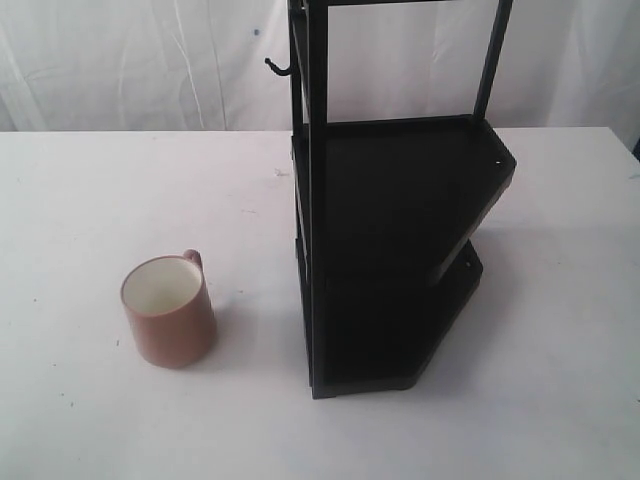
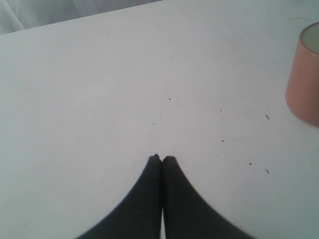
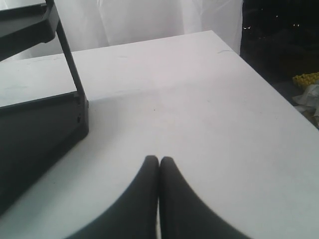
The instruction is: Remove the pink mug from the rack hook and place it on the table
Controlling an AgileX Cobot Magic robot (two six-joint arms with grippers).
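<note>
The pink mug point(image 1: 169, 311) stands upright on the white table point(image 1: 80, 200), left of the black rack point(image 1: 390, 250), its handle turned away from the camera. The rack hook point(image 1: 277, 67) juts from the rack's upright post with nothing on it. Neither gripper shows in the exterior view. In the left wrist view my left gripper point(image 2: 162, 158) is shut and empty over bare table, with the mug point(image 2: 305, 92) apart from it at the frame's edge. My right gripper point(image 3: 159, 159) is shut and empty above the table, beside the rack's base point(image 3: 40, 124).
A white curtain point(image 1: 130, 60) hangs behind the table. The right wrist view shows the table's edge point(image 3: 269, 84), with a dark floor and some clutter point(image 3: 306, 94) beyond it.
</note>
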